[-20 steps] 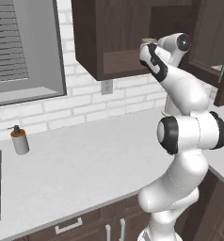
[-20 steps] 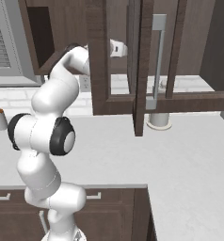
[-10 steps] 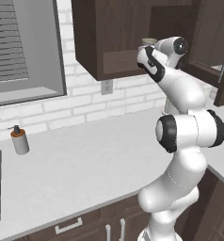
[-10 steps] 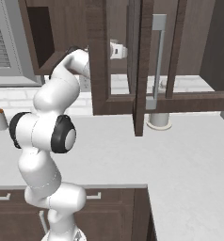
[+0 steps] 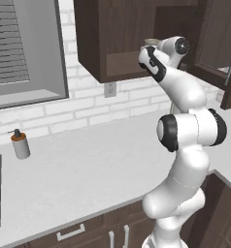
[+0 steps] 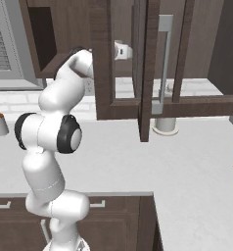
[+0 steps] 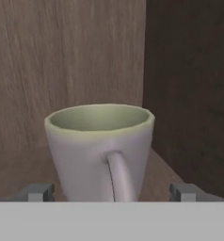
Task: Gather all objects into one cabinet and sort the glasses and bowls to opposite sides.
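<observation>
Inside cabinet point(image 5: 95, 41): cup point(image 7: 102, 150) base cut off between hand point(image 7: 111, 192) fingertips.

There was one cream cup point(image 7: 100, 150) on the cabinet point(image 5: 95, 43) shelf, one soap dispenser point(image 5: 20, 144) on the one counter point(image 5: 88, 169), one wall outlet point(image 5: 109, 89), and one window point(image 5: 25, 48).

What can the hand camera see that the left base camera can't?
The hand view sees right into the cup: its handle faces the camera, it stands upright on the wooden cabinet shelf, and the open gripper has a fingertip on each side, not touching. The left base view has the soap dispenser on the white counter, the window and the whole arm. Both see the dark wood cabinet and the cup's rim.
</observation>
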{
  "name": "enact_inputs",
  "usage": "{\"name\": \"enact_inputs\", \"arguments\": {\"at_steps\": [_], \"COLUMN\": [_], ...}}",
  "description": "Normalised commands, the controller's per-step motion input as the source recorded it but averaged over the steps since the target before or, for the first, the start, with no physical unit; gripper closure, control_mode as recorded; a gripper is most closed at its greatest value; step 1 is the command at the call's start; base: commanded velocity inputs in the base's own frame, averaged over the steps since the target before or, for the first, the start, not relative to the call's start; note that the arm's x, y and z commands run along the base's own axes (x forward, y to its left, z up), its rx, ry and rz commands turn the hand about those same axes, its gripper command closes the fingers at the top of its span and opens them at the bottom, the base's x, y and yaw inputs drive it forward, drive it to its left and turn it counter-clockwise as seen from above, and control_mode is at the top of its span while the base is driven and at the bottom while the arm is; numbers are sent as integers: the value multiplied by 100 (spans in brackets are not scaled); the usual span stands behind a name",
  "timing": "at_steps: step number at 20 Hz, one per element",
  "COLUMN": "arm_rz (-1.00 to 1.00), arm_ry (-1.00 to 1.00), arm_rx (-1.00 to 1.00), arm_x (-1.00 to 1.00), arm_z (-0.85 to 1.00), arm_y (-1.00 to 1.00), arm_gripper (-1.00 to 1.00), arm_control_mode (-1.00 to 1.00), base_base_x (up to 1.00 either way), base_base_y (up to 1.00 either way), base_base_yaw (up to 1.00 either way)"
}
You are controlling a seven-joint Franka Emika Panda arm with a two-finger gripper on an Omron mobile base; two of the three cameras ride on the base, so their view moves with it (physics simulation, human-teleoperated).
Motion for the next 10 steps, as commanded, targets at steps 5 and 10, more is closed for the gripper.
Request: {"name": "enact_inputs", "arguments": {"at_steps": [5,10], "arm_rz": [0,0], "arm_ry": [0,0], "arm_rx": [-8,-2], "arm_x": [1,0], "arm_z": [-6,0], "arm_y": [24,6], "arm_gripper": [100,100], "arm_control_mode": [-100,-100], "base_base_x": [0,0], "base_base_y": [0,0], "base_base_yaw": [0,0]}}
